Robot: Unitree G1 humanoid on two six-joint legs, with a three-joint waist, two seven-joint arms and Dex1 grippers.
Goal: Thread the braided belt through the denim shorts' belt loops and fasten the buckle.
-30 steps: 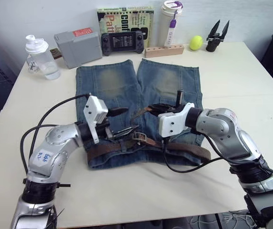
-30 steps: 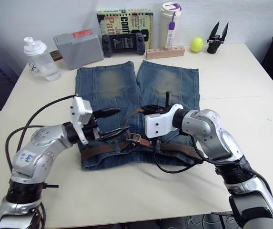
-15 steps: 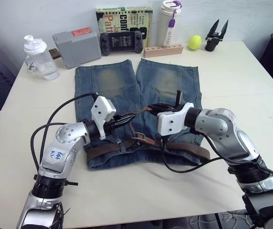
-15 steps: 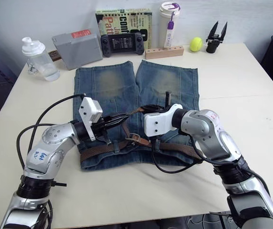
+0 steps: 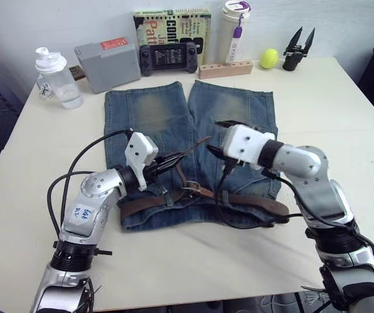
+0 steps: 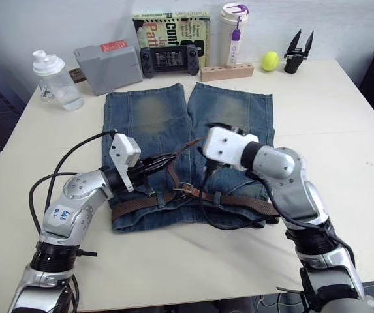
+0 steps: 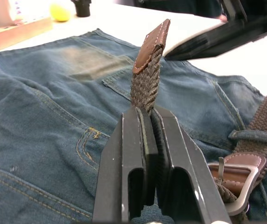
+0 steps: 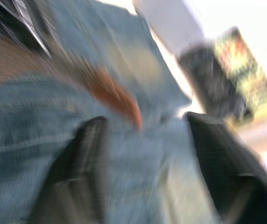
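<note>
The denim shorts (image 5: 154,117) lie flat on the table, waistband toward me. The braided belt (image 5: 252,201) runs along the waistband under a belt loop (image 7: 254,135), and its buckle (image 5: 193,190) rests near the middle. My left gripper (image 7: 147,116) is shut on the belt's free end, which rises off the shorts. The leather tip (image 7: 152,44) sticks out past its fingers. My right gripper (image 5: 216,137) hovers open just right of that tip, over the shorts' right leg, holding nothing.
Along the table's back edge stand a clear bottle (image 5: 55,78), a grey box (image 5: 106,64), a game controller (image 5: 168,57), a book (image 5: 171,23), a tumbler (image 5: 233,29), a wooden block (image 5: 224,68), a yellow ball (image 5: 268,59) and a black spare gripper (image 5: 297,49).
My left gripper moved in and shut on the belt's free end. The right gripper then opened, let the belt go and drew back toward the right.
</note>
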